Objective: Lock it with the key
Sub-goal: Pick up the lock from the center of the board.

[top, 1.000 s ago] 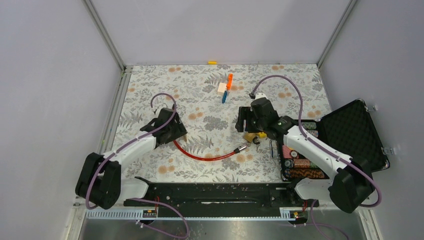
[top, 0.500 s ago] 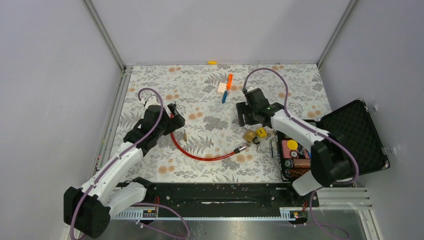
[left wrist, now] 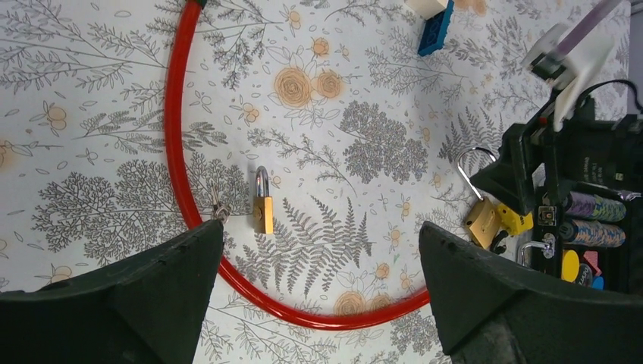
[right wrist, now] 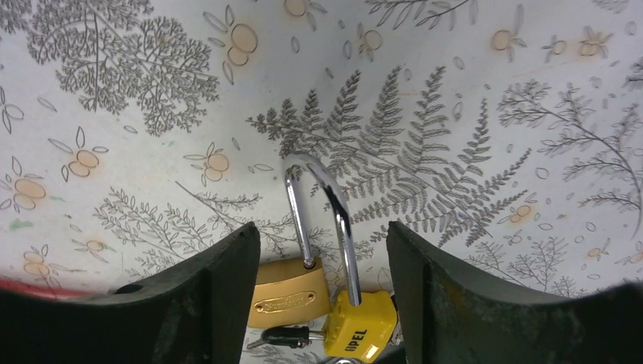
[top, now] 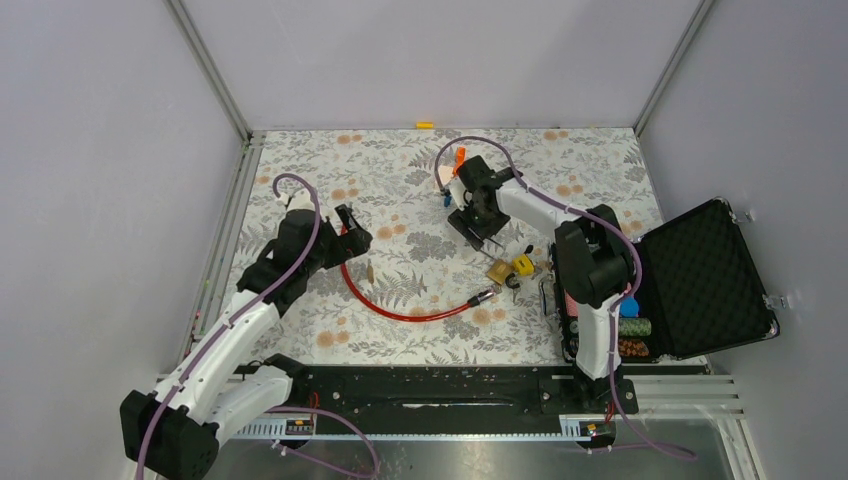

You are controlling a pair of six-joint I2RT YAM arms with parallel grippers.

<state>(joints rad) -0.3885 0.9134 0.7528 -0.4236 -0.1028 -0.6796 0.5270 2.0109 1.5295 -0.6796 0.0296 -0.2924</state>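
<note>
Top view: two robot arms over a floral surface [top: 450,340] in a grey-walled cell. Left end effector [top: 355,232] hangs at left w/ jaws wide apart, holding nothing. From its wrist cam a small brass padlock [left wrist: 262,206] lies flat on the surface betw. the two fingers [left wrist: 136,303], just inside the curve of a red cable [left wrist: 176,136].

Right end effector [top: 485,238] is near the centre, jaws part open, nothing gripped. In its wrist cam the steel shackle of a big brass padlock [right wrist: 292,299] shows betw. the fingers, w/ a yellow piece [right wrist: 358,330] touching the lock's right side. A dark key [right wrist: 277,336] sits at the lock's lower edge; can't tell if it's in the keyhole.

Open black case [top: 700,270] at the right edge, coloured items inside. Orange, blue & beige blocks [top: 444,177] lie just behind the right end effector.
</note>
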